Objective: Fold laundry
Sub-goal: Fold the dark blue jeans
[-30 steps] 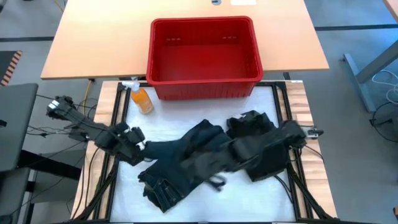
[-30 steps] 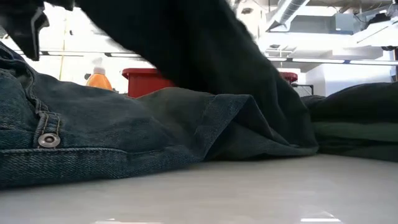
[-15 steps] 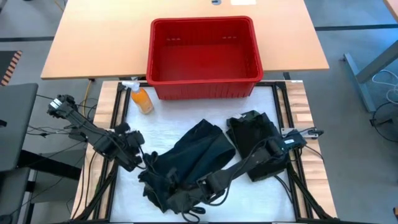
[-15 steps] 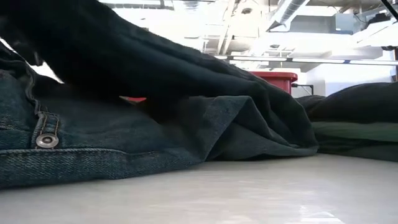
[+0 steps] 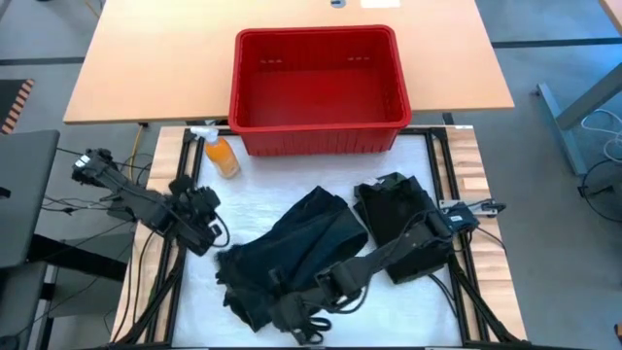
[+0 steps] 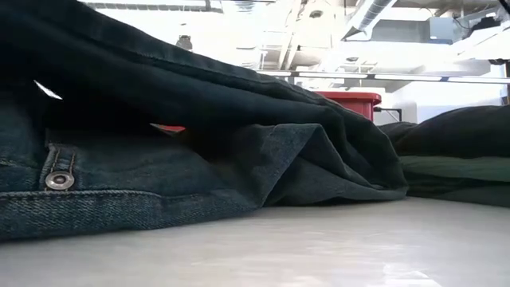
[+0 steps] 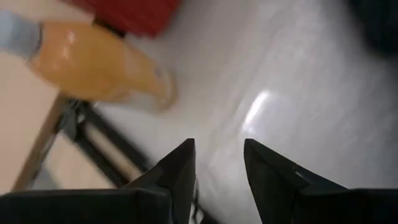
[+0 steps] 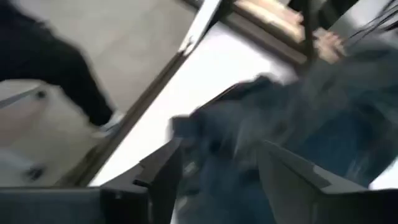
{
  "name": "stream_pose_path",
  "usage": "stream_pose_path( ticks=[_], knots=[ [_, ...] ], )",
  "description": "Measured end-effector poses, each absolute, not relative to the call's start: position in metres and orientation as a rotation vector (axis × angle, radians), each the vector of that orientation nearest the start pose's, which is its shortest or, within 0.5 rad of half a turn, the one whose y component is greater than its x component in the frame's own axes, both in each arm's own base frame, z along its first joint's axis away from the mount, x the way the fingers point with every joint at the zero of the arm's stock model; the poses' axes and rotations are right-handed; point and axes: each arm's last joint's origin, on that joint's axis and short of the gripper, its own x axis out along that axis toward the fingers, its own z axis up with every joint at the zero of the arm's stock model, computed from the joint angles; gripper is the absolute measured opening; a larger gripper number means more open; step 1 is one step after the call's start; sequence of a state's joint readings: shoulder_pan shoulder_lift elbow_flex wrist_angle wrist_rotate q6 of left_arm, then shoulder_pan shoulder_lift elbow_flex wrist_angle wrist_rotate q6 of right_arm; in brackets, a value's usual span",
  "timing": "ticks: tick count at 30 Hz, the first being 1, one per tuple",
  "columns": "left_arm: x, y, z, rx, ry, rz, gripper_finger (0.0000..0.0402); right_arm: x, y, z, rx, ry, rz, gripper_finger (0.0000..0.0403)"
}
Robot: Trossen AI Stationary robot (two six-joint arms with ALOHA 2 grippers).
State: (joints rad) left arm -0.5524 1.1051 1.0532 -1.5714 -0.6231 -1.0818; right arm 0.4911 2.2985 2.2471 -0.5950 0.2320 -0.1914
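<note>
A pair of dark blue jeans [image 5: 292, 248] lies bunched and folded over itself in the middle of the white table, and fills the low view [image 6: 159, 159], with a rivet button showing on it. A pile of folded dark garments [image 5: 398, 219] lies to its right, black over dark green in the low view [image 6: 454, 159]. My right gripper [image 5: 296, 319] reaches across to the jeans' near end, and its fingers stand apart over the denim [image 8: 298, 124]. My left gripper [image 5: 206, 216] is open and empty over bare table [image 7: 217, 149], left of the jeans. My right gripper stands open over the jeans' near end, coming slanting down from the table's right. The wrist view is blurred, so I cannot tell whether its fingers touch the denim.
A red plastic basket [image 5: 316, 126] stands at the table's far edge. An orange spray bottle [image 5: 222, 156] stands left of it, close to my left gripper [image 7: 93, 62]. Bare white table shows along the near edge [image 6: 319, 247].
My right gripper has gone toward the table's near left with a part of the jeans, which is now folded over the rest and lies lower. My left gripper has drawn back from the jeans toward the far left.
</note>
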Motion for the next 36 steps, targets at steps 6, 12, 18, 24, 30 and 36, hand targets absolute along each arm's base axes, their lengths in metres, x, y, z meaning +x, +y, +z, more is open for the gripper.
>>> stream_pose_path(
  ticks=[6, 12, 18, 24, 30, 36],
  knots=[
    [0.147, -0.052, 0.323, -0.013, 0.889, 0.719, 0.0128, 0.423, 0.239, 0.32, -0.379, 0.717, 0.341, 0.0258],
    [0.203, -0.092, 0.311, -0.029, 0.762, 0.203, 0.0128, 0.372, 0.212, 0.344, -0.395, 0.942, 0.131, 0.0248],
    [0.242, -0.129, 0.248, 0.061, 0.921, 0.141, 0.0128, 0.34, 0.17, 0.314, -0.402, 0.929, -0.099, 0.0218],
    [0.259, -0.148, 0.184, 0.089, 1.198, 0.141, 0.0128, 0.295, 0.112, 0.269, -0.249, 0.77, -0.331, 0.0165],
    [0.259, -0.149, 0.161, 0.06, 1.311, 0.249, 0.0128, 0.273, 0.083, 0.199, -0.128, 0.65, -0.346, 0.0046],
    [0.252, -0.145, 0.168, 0.01, 1.329, 0.296, 0.0128, 0.268, 0.093, 0.151, -0.071, 0.715, -0.179, 0.0026]
  ],
)
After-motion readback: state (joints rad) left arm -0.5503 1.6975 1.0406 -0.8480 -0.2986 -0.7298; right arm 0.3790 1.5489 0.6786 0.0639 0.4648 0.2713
